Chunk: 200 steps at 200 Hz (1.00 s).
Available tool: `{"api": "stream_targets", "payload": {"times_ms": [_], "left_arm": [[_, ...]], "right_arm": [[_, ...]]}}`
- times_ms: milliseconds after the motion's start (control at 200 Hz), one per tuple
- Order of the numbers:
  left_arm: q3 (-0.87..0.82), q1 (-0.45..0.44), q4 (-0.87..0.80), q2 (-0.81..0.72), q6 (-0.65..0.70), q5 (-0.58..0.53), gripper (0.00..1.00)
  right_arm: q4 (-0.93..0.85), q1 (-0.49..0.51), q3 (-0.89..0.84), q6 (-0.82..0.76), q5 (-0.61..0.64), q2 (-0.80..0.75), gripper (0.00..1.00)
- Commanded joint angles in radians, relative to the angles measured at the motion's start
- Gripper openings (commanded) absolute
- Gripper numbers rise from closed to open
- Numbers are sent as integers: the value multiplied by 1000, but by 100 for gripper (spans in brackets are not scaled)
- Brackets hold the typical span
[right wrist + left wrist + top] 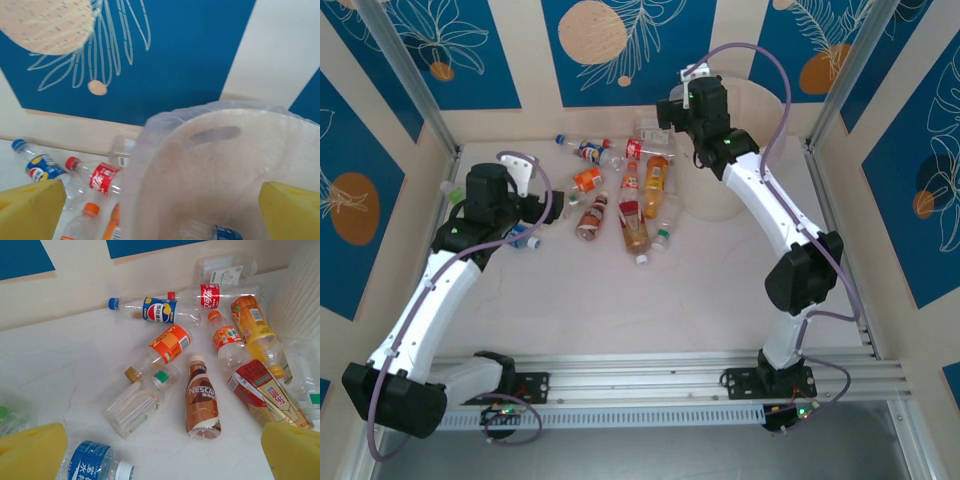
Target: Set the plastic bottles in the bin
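cream-white bin (250, 160), brown-label bottle (202, 400), blue leaf-print wall (190, 50)

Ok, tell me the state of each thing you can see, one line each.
Left gripper, jaws open, empty.
Right gripper, jaws open, empty, over the bin.
Bin, upright, lined, blue-labelled bottle inside.
Plastic bottles on the table, lying on their sides.

Walls enclose the table on three sides: back wall (620, 50) at 12 o'clock, side walls at 9 (360, 200) and 3 o'clock (920, 170). All carry blue panels with white leaf outlines and peach discs, separated by cream stripes. Aluminium posts stand at 11 (405, 75) and 1 o'clock (850, 70). Table top (720, 290) is white, faintly veined, evenly lit. Aluminium rail (650, 385) crosses at 6 o'clock.
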Motion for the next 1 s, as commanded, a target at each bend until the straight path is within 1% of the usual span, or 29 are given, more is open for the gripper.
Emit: {"api": "stream_targets", "payload": {"times_ms": [0, 100, 230, 360, 440, 520, 605, 705, 760, 890, 995], "left_arm": [[43, 12, -39, 14, -25, 13, 100], [49, 14, -55, 35, -47, 1, 100], [51, 18, -61, 65, -113, -13, 100], [41, 24, -67, 87, -179, -43, 100], [21, 43, -74, 93, -219, -61, 100], [-10, 85, -86, 96, -278, -63, 100], [-55, 150, -98, 94, -358, -50, 100], [-121, 222, -109, 85, -448, -52, 100], [-162, 260, -109, 81, -500, -60, 100], [-262, 342, -37, 82, -584, -14, 100], [-296, 372, 25, 113, -619, 17, 100]], "right_arm": [[-30, 24, 14, 19, 29, -46, 99], [-73, 52, 10, 39, 36, -85, 99], [-119, 78, -34, 71, 30, -152, 99], [-135, 90, -125, 107, 31, -240, 99], [-134, 93, -204, 133, 21, -307, 99], [-133, 93, -276, 165, -2, -369, 99], [-149, 96, -327, 196, -26, -417, 99], [-217, 111, -318, 214, -18, -407, 99], [-216, 124, -330, 209, -17, -402, 99], [-189, 147, -358, 207, -22, -396, 99], [-187, 159, -361, 206, -28, -393, 99]]}}
